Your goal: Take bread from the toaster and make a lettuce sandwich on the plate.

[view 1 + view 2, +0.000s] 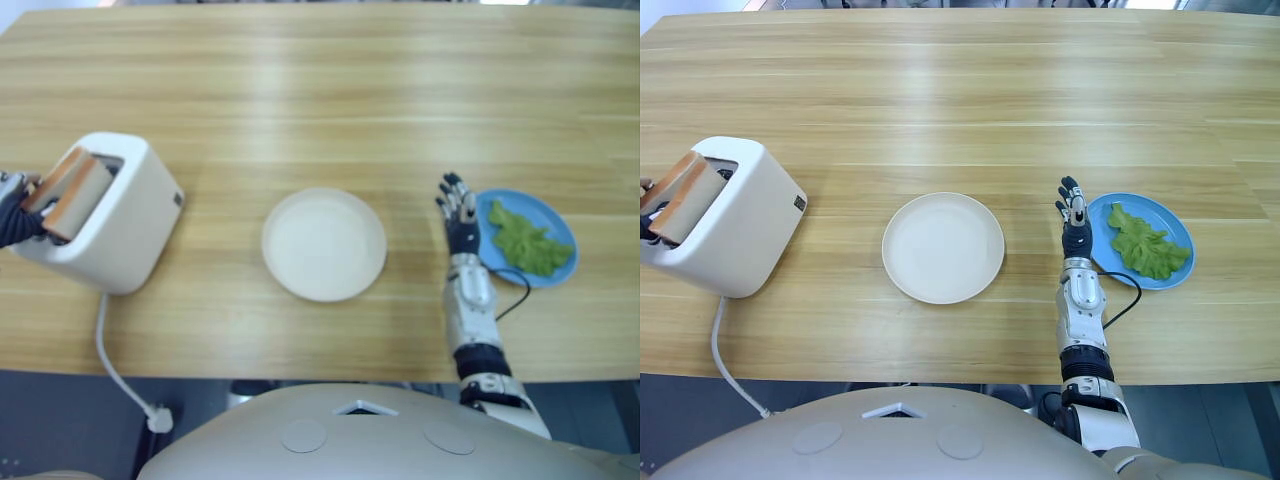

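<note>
bread (68,190): two slices standing in toaster (125,225), far left of bench (320,100) | left hand (12,210) at outer slice, whether it grips cannot be told | risk: weak hold drops slice, or pull drags toaster | plate (323,243) centre, bare, open room around | right hand (1073,222) flat, fingers straight, empty, beside lettuce (1145,245), well back from front edge
</note>
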